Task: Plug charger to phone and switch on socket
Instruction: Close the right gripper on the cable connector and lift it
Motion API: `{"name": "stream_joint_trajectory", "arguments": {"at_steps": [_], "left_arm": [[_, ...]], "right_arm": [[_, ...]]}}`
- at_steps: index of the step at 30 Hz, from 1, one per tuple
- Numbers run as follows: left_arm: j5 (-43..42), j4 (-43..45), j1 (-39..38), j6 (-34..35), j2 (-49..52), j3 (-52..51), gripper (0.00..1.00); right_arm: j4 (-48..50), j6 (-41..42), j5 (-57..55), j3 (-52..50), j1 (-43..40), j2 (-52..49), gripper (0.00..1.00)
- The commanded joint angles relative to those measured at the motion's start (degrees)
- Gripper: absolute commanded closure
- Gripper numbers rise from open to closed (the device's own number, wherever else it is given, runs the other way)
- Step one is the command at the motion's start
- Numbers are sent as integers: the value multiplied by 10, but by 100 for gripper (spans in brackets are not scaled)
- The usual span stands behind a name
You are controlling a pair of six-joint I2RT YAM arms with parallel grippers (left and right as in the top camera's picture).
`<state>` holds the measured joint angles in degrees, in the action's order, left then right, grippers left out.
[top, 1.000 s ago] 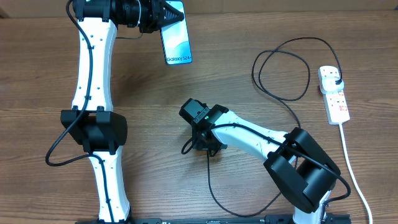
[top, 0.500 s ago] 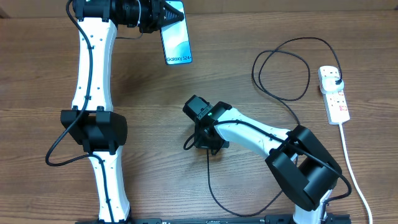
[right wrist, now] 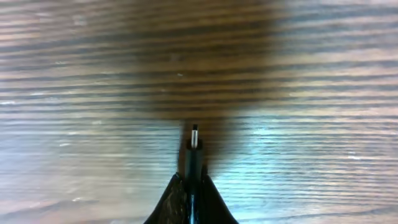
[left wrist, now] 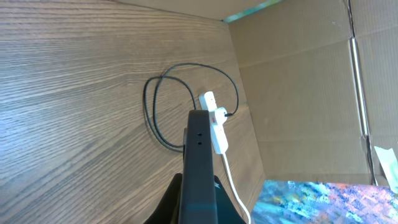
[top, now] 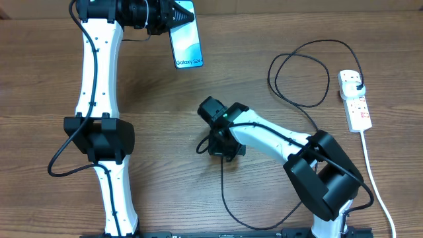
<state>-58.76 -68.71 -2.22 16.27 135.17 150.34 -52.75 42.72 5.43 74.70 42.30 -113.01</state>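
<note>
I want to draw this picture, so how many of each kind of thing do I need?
Phone: 1
Charger cable: 1
Power strip: 1
Robot arms: 2
Total: 5

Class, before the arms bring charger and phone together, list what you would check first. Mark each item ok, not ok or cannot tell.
1. Phone held in left gripper: ok.
2. Right gripper shut on charger: ok.
3. Connector tip sticking out past the right gripper, free to insert: ok.
4. Charger's plug sitting in socket: ok.
5. Connector tip close to the phone: not ok, they are far apart on the table.
6. Socket switched on: cannot tell.
</note>
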Motion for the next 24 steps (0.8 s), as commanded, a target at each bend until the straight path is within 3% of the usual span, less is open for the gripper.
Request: {"name": "stream_joint_trajectory", "arguments": {"at_steps": [1,11,20,24], "left_arm": [[-28,4,14,-10,2,2,96],[-159,33,59,-10,2,2,96],[-249,49,74,-9,2,2,96],[-290,81,74,3,2,2,96]], "right_arm": [[12,-31,79,29,-18,2,96],[96,-100,357,35,-115,7,96],[345,-127,671,35,-192,7,96],[462,-97,732,35,-195,7,96]]}}
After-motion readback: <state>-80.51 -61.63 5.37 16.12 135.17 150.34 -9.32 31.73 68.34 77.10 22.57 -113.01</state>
